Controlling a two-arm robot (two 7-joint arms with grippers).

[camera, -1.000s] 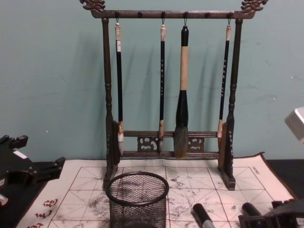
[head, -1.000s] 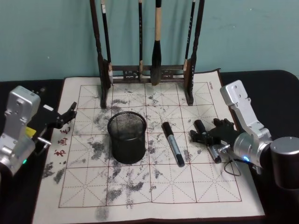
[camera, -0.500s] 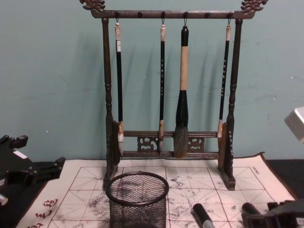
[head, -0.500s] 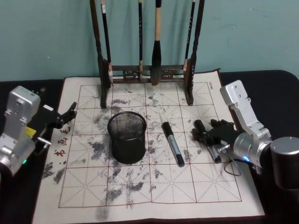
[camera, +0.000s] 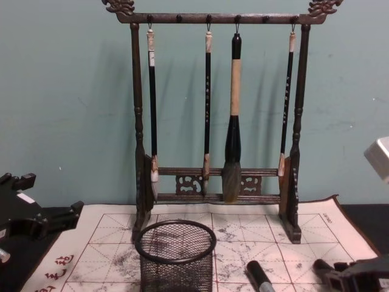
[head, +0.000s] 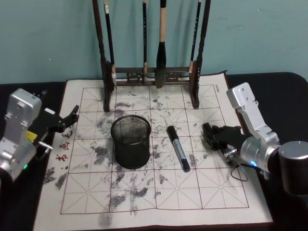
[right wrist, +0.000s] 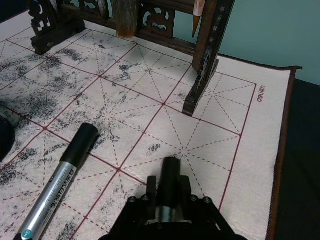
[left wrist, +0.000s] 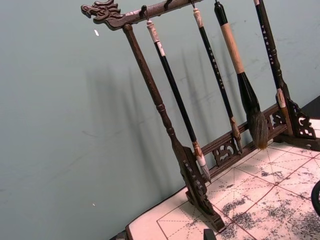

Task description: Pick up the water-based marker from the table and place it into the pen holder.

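Right gripper [head: 212,136], low over the right side of the calligraphy mat [head: 144,202]: clamped on a marker [head: 207,130], fingers pressed against both sides of the barrel, black cap poking out past the fingertips. Same grip from the right wrist [right wrist: 169,200], cap [right wrist: 170,172] pointing toward the foot of the brush rack [right wrist: 202,75] ahead. Cannot tell whether the cap touches the mat.

Just to that gripper's left, apart from it: a second marker [head: 178,147], silver barrel and black cap, lying flat on the mat, gripped by nothing. Farther left, beyond the second marker: the pen holder [head: 131,142], upright, black mesh, nothing seen inside. From the chest, holder [camera: 176,255] in front of the rack [camera: 219,182], with four brushes hanging above.

Left gripper [head: 73,115]: parked at the mat's left edge, fingers spread, holding nothing, with the pen holder off to its right and not touching it.
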